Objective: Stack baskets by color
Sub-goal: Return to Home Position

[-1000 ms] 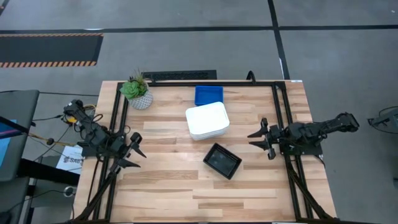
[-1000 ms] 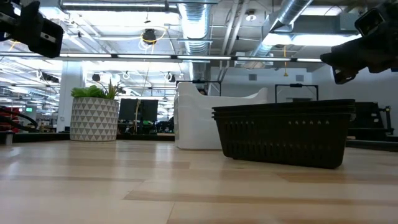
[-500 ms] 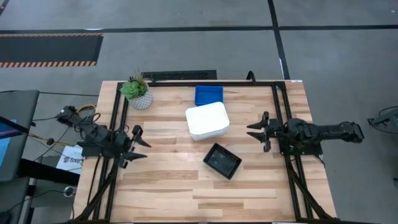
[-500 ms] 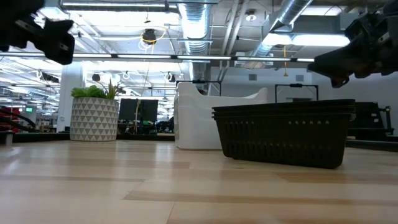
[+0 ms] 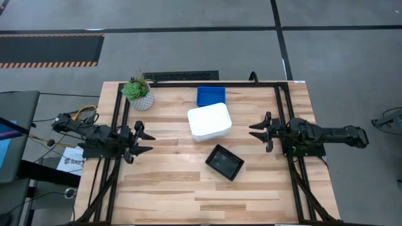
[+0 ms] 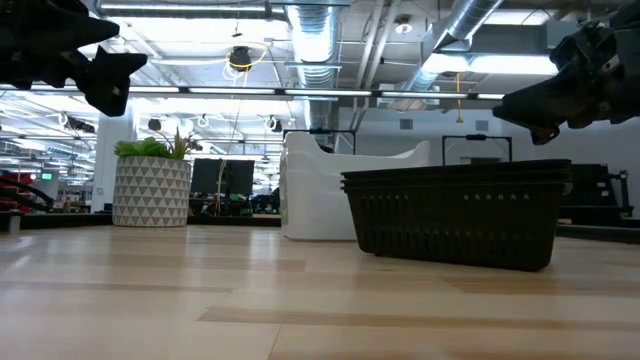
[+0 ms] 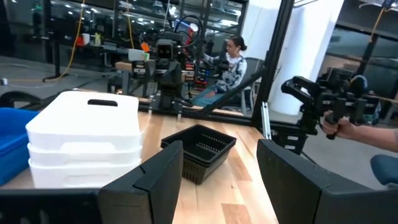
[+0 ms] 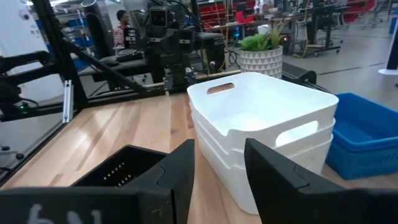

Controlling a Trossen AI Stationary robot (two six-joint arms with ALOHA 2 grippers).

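Observation:
Three white baskets (image 5: 209, 121) stand nested in one stack mid-table, bottom on the wood; the stack also shows in the wrist views (image 7: 81, 137) (image 8: 267, 130). Behind it at the far edge sits the blue basket stack (image 5: 210, 95) (image 8: 367, 140). Nearer, black baskets (image 5: 224, 162) (image 6: 455, 215) are nested askew on the table. My left gripper (image 5: 143, 139) (image 7: 217, 180) hovers open at the table's left side, level, pointing right. My right gripper (image 5: 253, 132) (image 8: 221, 168) hovers open at the right side, pointing left at the white stack.
A small potted plant (image 5: 138, 93) (image 6: 150, 185) stands at the far left corner. A black frame (image 5: 276, 107) runs around the table's sides. Bare wood lies between each gripper and the stacks and along the near edge. People sit in the room beyond (image 7: 233, 62) (image 8: 121, 25).
My left gripper has swung toward the far edge and turned from slanting toward the near edge to pointing straight across at the right side. My right gripper has likewise swung a little toward the far edge and now points straight left. The baskets have stayed in place.

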